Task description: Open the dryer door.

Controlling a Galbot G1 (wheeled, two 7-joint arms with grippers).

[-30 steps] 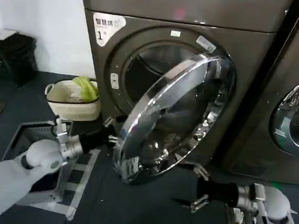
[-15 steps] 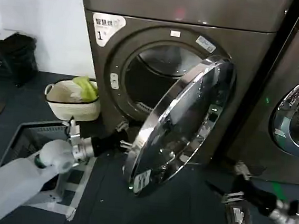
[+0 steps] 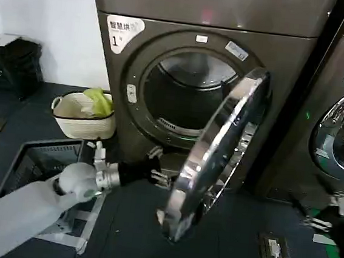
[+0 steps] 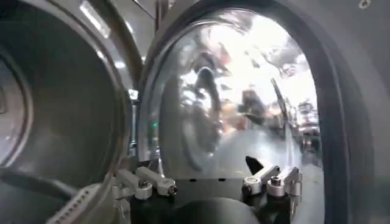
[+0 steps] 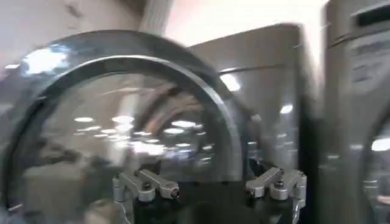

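Left pincer behind wider-swung (edge-on) dryer door

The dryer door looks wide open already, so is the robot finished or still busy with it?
Mostly done: the dryer door stands swung out nearly edge-on, and the drum opening is fully exposed. In hand: the left tool, open, sits just inside the door's lower edge, apparently pushing it. The right tool is off to the right, low near the floor. Left: perhaps a little more swing, then pulling the arm away.
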